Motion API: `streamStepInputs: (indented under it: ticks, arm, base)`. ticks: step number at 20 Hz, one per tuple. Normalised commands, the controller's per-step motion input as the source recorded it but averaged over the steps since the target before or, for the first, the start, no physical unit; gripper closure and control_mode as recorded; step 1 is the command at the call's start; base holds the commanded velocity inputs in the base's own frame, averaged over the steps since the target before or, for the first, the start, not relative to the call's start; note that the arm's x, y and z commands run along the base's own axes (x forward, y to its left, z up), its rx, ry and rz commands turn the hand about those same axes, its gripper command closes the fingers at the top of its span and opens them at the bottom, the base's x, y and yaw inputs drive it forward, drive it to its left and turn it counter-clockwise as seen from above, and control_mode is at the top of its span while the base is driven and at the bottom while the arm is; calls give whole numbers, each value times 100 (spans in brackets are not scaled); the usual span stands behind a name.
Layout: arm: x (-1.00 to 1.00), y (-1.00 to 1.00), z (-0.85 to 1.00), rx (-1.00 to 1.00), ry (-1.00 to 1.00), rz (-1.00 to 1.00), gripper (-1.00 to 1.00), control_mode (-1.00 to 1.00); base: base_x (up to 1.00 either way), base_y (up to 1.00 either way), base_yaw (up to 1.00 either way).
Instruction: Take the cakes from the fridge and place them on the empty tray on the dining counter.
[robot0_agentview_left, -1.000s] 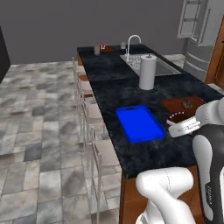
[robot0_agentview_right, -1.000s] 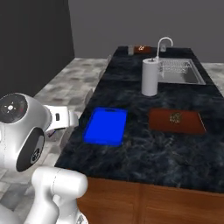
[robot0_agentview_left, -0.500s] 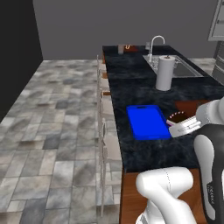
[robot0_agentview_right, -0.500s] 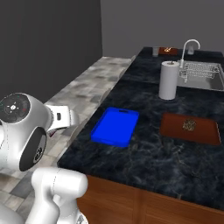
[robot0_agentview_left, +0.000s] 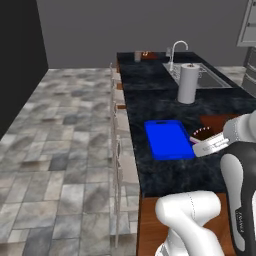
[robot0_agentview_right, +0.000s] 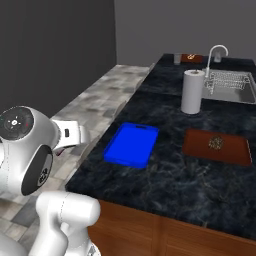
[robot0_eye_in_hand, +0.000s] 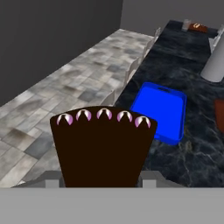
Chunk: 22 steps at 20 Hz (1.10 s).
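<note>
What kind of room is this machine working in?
It looks like a kitchen, a computer-rendered one: a long black stone counter with a built-in sink and curved faucet, a paper towel roll and a blue tray, over a tiled floor.

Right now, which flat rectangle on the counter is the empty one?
The blue tray: bare inside. The reddish-brown board to its right carries a small speckled item.

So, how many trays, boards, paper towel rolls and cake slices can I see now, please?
blue tray: 1
reddish-brown boards: 2
paper towel roll: 1
cake slice: 1
Total: 5
</note>
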Motion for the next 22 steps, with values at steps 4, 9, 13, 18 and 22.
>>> streamStepInputs:
  ticks: [4,9,13,18,22]
  arm:
    - [0,0,0,0,0,0,100,100]
    - [0,0,0,0,0,0,100,100]
    - [0,0,0,0,0,0,100,100]
    - [0,0,0,0,0,0,100,100]
    - [0,0,0,0,0,0,100,100]
  base:
    - [41,0,-14]
    - [79,0,-21]
    - [67,0,-19]
    - [67,0,-20]
    - [39,0,-12]
